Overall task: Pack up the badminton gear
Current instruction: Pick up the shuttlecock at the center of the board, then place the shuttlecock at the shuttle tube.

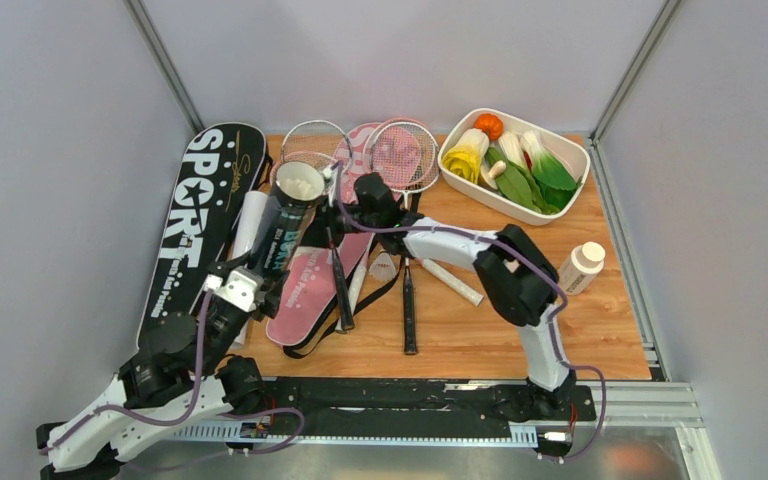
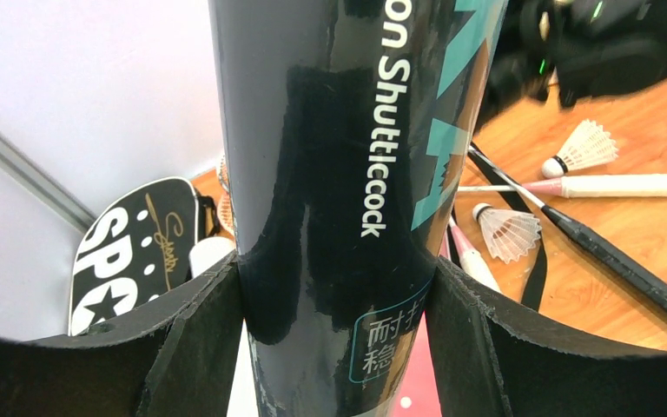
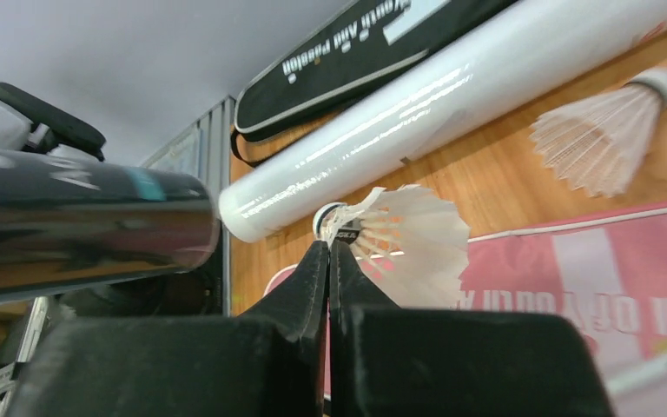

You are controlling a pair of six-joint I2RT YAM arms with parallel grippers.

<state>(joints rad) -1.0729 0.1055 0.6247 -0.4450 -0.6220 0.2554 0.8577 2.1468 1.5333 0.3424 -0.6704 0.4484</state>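
Pale grey walls box in a wood-grain table (image 1: 520, 330), warm orange with visible plank lines. Left gripper (image 2: 334, 295) has its matte black fingers (image 2: 195, 339) clamped on a glossy black tube (image 1: 285, 235) with teal graphics and "Shuttlecock" printed down the side; it's held tilted above the table, open mouth up, something white showing inside. Right gripper (image 3: 330, 261) is pressed nearly together, pinching the edge of a white feather shuttlecock (image 3: 399, 239) right next to that tube's open end.

Count so far: two tubes, the black one plus a shiny white tube (image 1: 250, 222) lying flat beside the black SPORT cover (image 1: 200, 215). Two covers, black and a pink cover (image 1: 320, 275), both soft fabric, racket-shaped. Four thin wire-frame rackets (image 1: 405, 155) with heads over the pink one. Left wrist view shows two more feathery shuttlecocks (image 2: 508, 233) loose on the wood.

Back right there's a white rounded bowl (image 1: 570, 195) of toy veggies, and a small white bottle (image 1: 580, 268).
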